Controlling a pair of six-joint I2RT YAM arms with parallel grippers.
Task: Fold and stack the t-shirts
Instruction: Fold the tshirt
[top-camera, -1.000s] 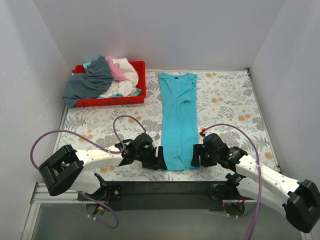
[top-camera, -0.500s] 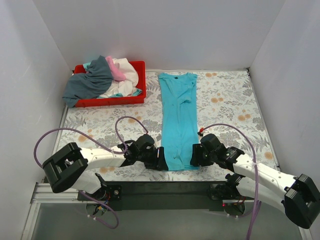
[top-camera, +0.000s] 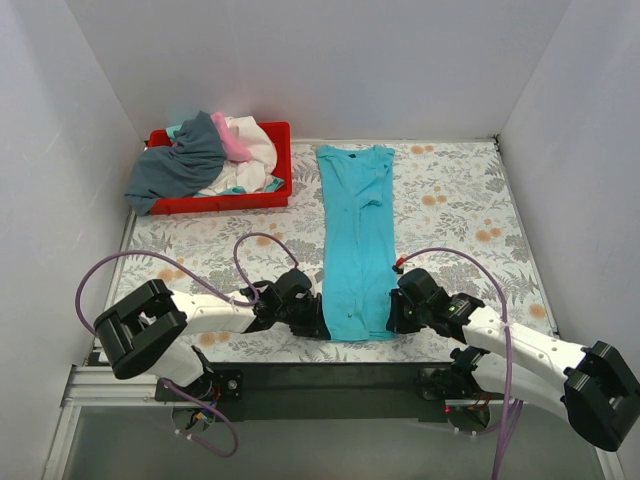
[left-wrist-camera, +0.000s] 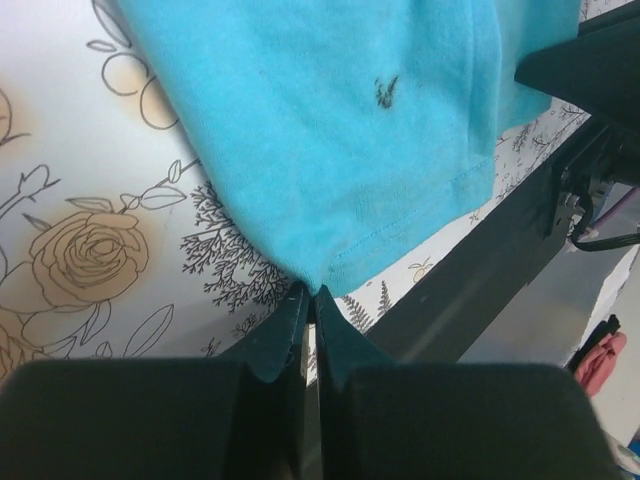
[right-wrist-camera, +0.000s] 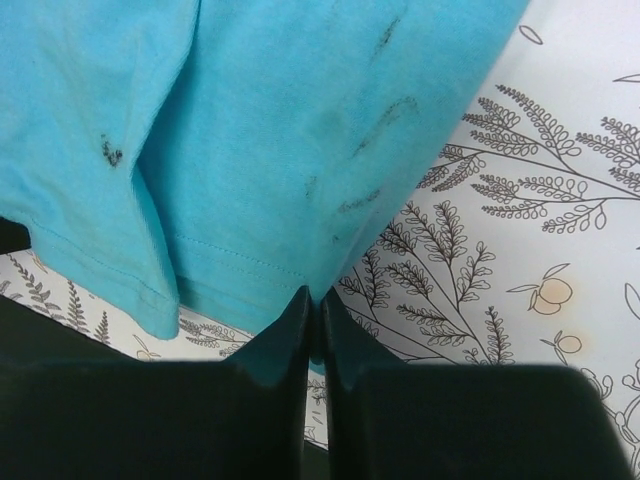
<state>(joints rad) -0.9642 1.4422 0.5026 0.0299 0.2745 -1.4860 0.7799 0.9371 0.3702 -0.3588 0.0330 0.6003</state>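
Observation:
A turquoise t-shirt (top-camera: 356, 235) lies flat on the table, folded into a long strip that runs from the back to the near edge. My left gripper (top-camera: 322, 322) is shut on its near left hem corner (left-wrist-camera: 312, 282). At the near right hem corner (right-wrist-camera: 312, 300), my right gripper (top-camera: 391, 316) is shut on the cloth too. In both wrist views the black fingers (left-wrist-camera: 290, 325) pinch the blue hem (right-wrist-camera: 230, 265) tight. More t-shirts, slate grey (top-camera: 180, 162), white (top-camera: 252, 150) and pink (top-camera: 233, 140), lie heaped in the red tray (top-camera: 215, 203) at the back left.
The table carries a white floral cloth (top-camera: 460, 200). White walls close in on the left, back and right. A black bar (top-camera: 330, 375) runs along the near edge just below the shirt's hem. Purple cables (top-camera: 110, 275) loop off both arms.
Both grippers have closed on the hem. The shirt itself has not moved.

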